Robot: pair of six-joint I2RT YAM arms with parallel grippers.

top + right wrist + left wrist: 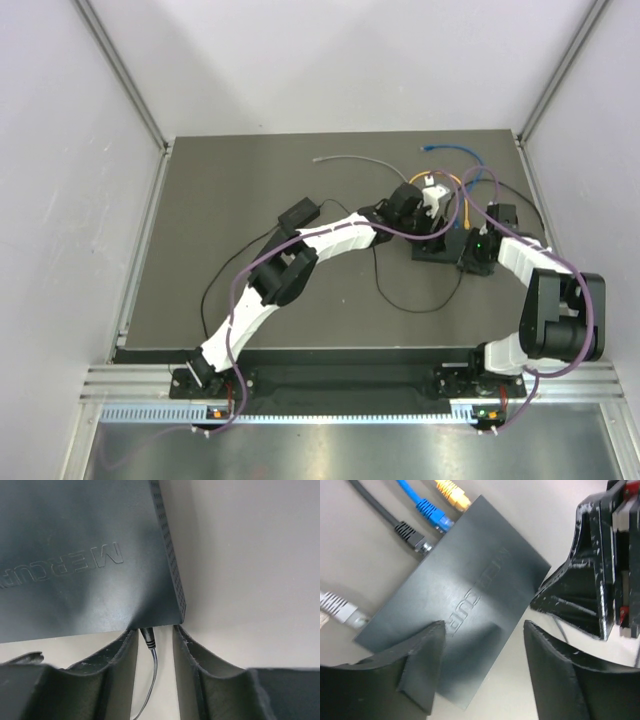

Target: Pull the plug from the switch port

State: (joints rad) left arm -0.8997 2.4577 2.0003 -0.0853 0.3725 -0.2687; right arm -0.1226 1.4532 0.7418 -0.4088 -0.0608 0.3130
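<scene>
The switch point(437, 252) is a flat matte black box, also in the left wrist view point(470, 580) and the right wrist view point(75, 555). A small black barrel plug point(148, 636) with a thin cord sits in a port at its near edge. My right gripper point(154, 630) is open with a finger on either side of this plug, the left finger close to it. Seen from above, it point(472, 258) is at the switch's right end. My left gripper point(484, 625) is open over the switch's near corner, one finger above the top face and the other past the edge.
Blue point(432, 512), yellow point(452, 494), black point(410, 534) and grey point(342, 612) network plugs sit in the switch's far side. A black adapter block point(298, 213) lies to the left, its thin cord point(405, 303) looping on the mat. A loose grey cable point(350, 158) lies farther back.
</scene>
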